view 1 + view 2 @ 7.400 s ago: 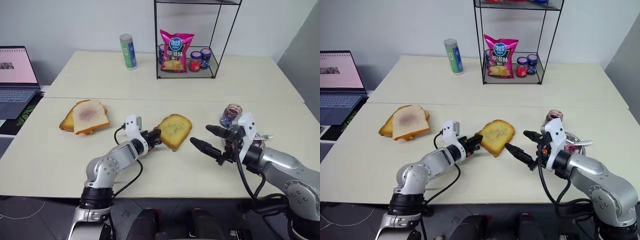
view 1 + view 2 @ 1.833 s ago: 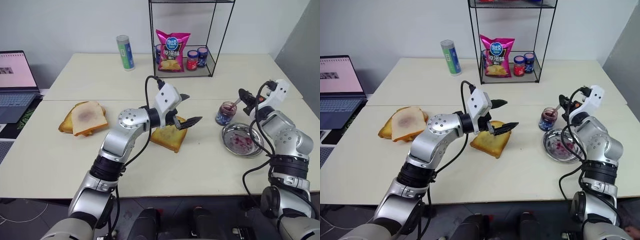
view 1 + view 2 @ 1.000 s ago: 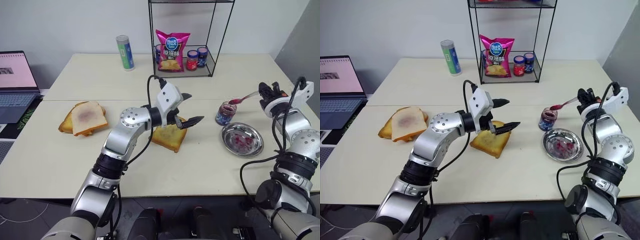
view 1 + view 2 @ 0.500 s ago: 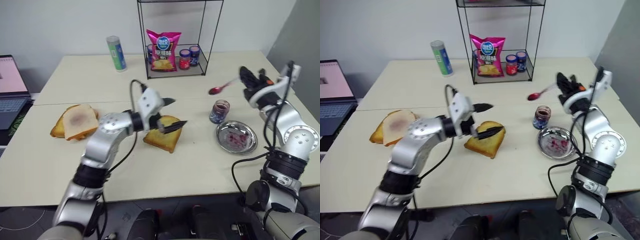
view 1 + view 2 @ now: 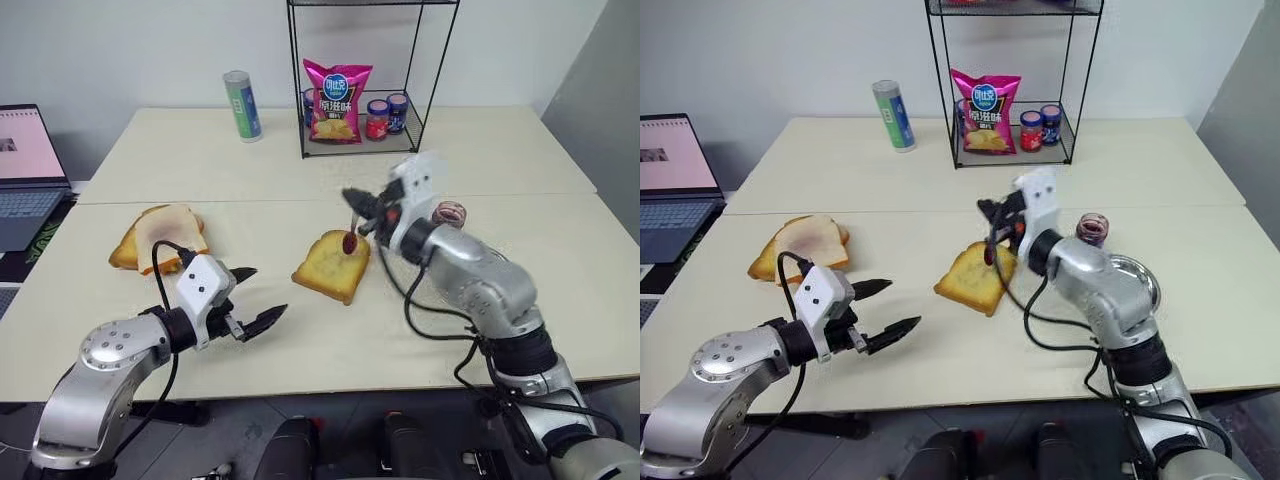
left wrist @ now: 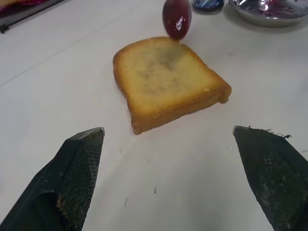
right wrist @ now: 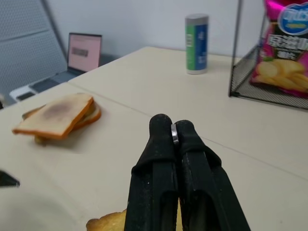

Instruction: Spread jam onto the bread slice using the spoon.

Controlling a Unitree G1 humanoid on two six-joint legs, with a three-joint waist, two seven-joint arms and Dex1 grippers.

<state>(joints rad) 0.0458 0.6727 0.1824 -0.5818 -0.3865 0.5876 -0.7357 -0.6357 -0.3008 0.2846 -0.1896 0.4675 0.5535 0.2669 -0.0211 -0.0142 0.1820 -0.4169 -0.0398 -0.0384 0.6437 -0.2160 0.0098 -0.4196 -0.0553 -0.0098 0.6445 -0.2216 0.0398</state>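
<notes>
Your right tool is clamped tight on the spoon. The handle runs steeply down from the fingertips, long axis near upright, bowl lowest. The bowl carries the jam, a glossy dark red-purple blob, hanging at the far edge of the bread slice; contact cannot be told. The slice is thick, square, golden-yellow with a darker brown crust, top bare, lying flat about mid-desk with one corner toward the near edge. Your left tool sits low toward the near left part of the desk, fingers spread wide and empty, aimed at the slice and well apart from it.
</notes>
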